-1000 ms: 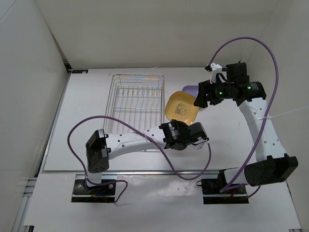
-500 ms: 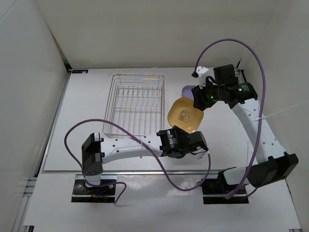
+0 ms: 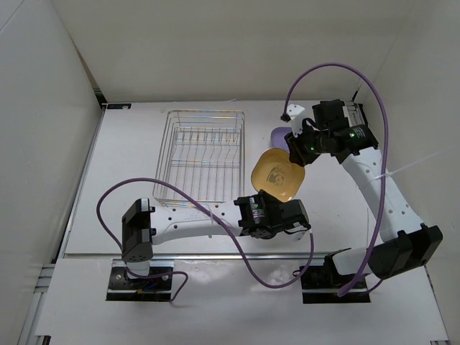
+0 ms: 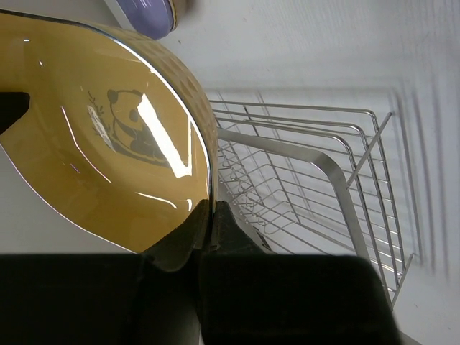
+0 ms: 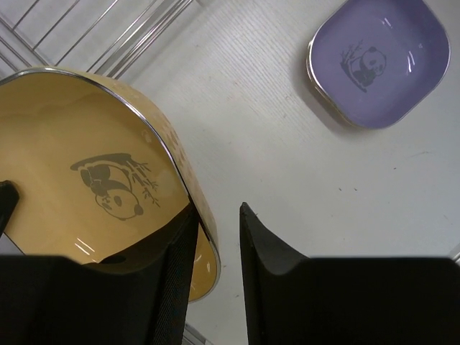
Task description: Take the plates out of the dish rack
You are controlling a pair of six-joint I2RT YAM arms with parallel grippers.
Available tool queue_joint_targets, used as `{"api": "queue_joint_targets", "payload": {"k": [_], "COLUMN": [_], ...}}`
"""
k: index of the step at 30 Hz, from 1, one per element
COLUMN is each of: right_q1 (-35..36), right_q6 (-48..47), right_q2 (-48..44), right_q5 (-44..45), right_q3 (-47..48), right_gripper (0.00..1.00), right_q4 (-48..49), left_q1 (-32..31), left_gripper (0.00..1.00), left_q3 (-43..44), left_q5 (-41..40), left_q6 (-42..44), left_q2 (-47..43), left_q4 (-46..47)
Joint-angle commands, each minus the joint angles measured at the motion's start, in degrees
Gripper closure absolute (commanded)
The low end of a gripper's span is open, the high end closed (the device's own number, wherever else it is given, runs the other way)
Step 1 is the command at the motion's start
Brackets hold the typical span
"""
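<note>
The yellow plate (image 3: pixel 276 175) hangs tilted above the desk (image 3: pixel 129 180), just right of the dish rack (image 3: pixel 201 144) and outside it, its hollow face turned up toward the overhead camera. The left gripper (image 4: pixel 210 215) is clamped narrow on the plate's near rim, the edge pinched between its two dark fingers in the left wrist view. The right gripper (image 5: pixel 217 210) stands at the plate's far right rim with its jaws parted. One finger (image 5: pixel 172 273) sits on the bowl side and the other (image 5: pixel 273 266) on the outer side. The rim runs through the gap between them, with bare desk showing beside it, so this gripper straddles the edge without squeezing it. The only printing visible is a picture. In the middle of the yellow plate is a small dark drawing of a panda with a leafy sprig, and no lettering goes with it. The purple plate (image 5: pixel 377 61) lies flat on the desk beyond the yellow one, near the right gripper and well clear of the rack. It carries the same panda drawing in its bowl. A paler edge shows under its rim, but the pictures do not show what that edge belongs to. In the left wrist view the rack's wire grid and upright dividers lie just behind the yellow plate's edge. A purple cable (image 3: pixel 338 68) loops high over the right arm, and small green lights glow on that arm's wrist.
</note>
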Motion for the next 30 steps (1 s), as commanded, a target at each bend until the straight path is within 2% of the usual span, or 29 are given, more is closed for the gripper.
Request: {"api": "queue_joint_targets", "payload": {"k": [1,5,6,12,13,15,16,20,23,26,29,30], "right_q1": [0.3,0.3,0.3,0.3,0.3,0.3,-0.5,-4.7,-8.1,-9.6,-12.3,-12.9], "right_q6": [-0.5,0.0,0.0,2.4,4.1,6.0,7.0,15.9,19.0,21.6,25.2,26.7], "right_q2": [0.3,0.8,0.8,0.8,0.8,1.3,1.3,3.9,6.5,9.2,11.9,14.0], "right_q5": [0.3,0.3,0.3,1.6,2.5,4.7,7.3,13.1,13.7,15.4,17.2,15.9], "right_q3": [-0.7,-0.7,-0.7,-0.7,-0.7,-0.7,-0.1,1.3,2.9,3.9,4.5,4.5], "right_gripper": [0.66,0.71,0.78,0.97,1.0,1.0,1.0,1.0,1.0,1.0,1.0,1.0], "right_q4": [1.3,1.3,1.3,2.9,3.5,4.6,5.7,9.1,10.4,12.7,16.4,16.5], "left_q1": [-0.2,-0.2,-0.2,0.3,0.8,1.6,1.6,4.1,6.3,11.2,19.2,23.9], "left_gripper": [0.89,0.89,0.89,0.89,0.74,0.61,0.49,0.3,0.27,0.22,0.15,0.13], "left_q3": [1.2,1.7,1.7,2.2,2.2,2.9,3.9,6.1,8.8,13.3,17.7,19.2], "left_q5": [-0.7,-0.7,-0.7,-0.7,-0.7,-0.7,-0.7,-1.4,-1.9,-0.2,1.9,2.5], "left_q6": [0.2,0.2,0.2,-1.1,-1.1,-1.9,-2.8,-4.2,-4.7,-6.9,-9.0,-10.2], "left_q2": [-2.6,-2.6,-2.6,-2.1,-2.1,-1.6,-1.5,-2.3,-3.9,-5.3,-6.9,-6.9], "left_q4": [1.4,1.4,1.4,1.4,1.4,0.7,0.2,-1.2,-1.8,-3.4,-2.4,-2.4]}}
